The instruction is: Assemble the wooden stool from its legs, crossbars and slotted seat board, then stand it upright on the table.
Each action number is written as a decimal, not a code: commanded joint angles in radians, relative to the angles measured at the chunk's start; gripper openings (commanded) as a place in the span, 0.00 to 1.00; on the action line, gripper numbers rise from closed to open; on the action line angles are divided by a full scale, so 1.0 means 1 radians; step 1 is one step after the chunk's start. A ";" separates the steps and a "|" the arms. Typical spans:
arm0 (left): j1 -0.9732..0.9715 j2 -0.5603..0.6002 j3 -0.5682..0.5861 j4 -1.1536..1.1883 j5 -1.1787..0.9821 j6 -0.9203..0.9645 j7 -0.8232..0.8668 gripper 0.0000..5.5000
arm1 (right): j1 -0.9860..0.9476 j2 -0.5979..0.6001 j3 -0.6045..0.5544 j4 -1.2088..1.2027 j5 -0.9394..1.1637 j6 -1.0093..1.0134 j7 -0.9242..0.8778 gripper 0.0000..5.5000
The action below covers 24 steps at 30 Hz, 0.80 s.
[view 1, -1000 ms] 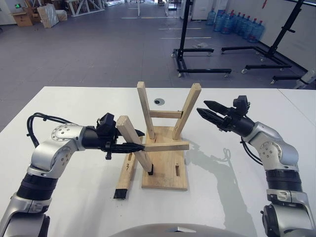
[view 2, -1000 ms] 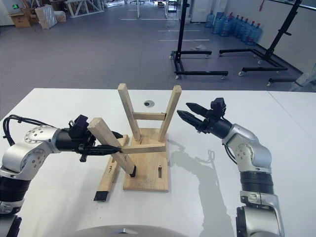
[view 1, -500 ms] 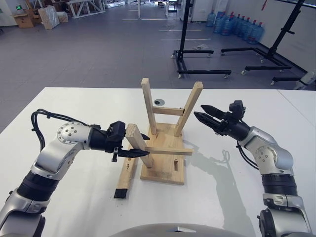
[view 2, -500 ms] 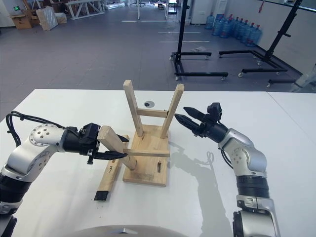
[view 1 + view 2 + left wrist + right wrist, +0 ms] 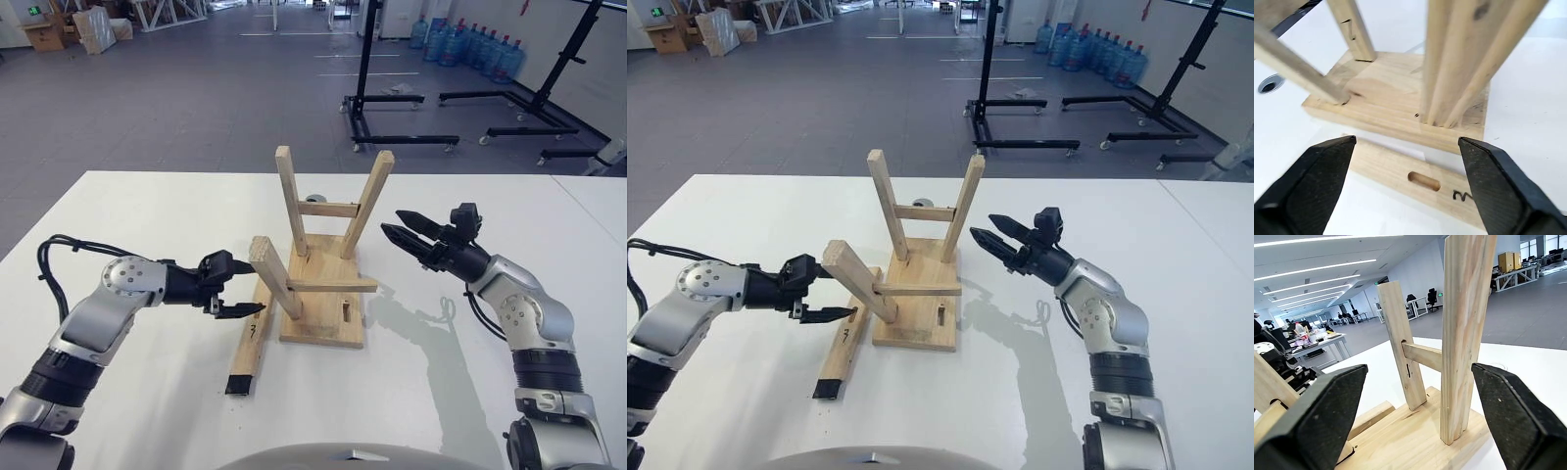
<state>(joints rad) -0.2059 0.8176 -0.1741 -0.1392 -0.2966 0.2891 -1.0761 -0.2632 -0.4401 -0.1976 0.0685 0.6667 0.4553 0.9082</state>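
Observation:
The slotted seat board (image 5: 326,323) lies flat on the table. Two legs (image 5: 291,212) stand on its far end, joined by a crossbar (image 5: 328,209). A third leg (image 5: 273,278) leans at the near left corner with a crossbar (image 5: 335,286) running right from it. A loose leg (image 5: 249,342) with a black end lies on the table along the board's left edge. My left gripper (image 5: 252,297) is open just left of the leaning leg, above the loose leg (image 5: 1422,181). My right gripper (image 5: 390,220) is open, in the air right of the far legs (image 5: 1466,333).
A small round hole (image 5: 315,199) sits in the white table (image 5: 157,211) behind the stool. Black stands (image 5: 402,108) and water bottles (image 5: 480,49) are on the floor beyond the far edge. Bare tabletop lies to both sides and in front.
My left gripper has drawn back to the left, away from the leaning leg. The partly built stool has shifted and turned slightly. The right gripper has edged closer to the far legs.

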 commanded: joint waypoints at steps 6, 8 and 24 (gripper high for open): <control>0.212 -0.320 0.076 -0.357 -0.007 0.509 0.559 0.74 | 0.166 0.038 -0.016 -0.157 0.016 0.022 -0.102 0.71; 0.234 -0.405 0.102 -0.413 -0.013 0.607 0.667 0.74 | 0.197 0.043 -0.017 -0.192 0.030 0.038 -0.121 0.71; 0.299 -0.391 0.006 -0.400 0.086 0.700 0.782 0.74 | 0.253 0.062 -0.023 -0.276 0.068 0.068 -0.209 0.71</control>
<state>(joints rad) 0.0876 0.4265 -0.1633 -0.5549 -0.2209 0.9808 -0.3018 -0.0102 -0.3782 -0.2185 -0.2030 0.7296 0.5146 0.7060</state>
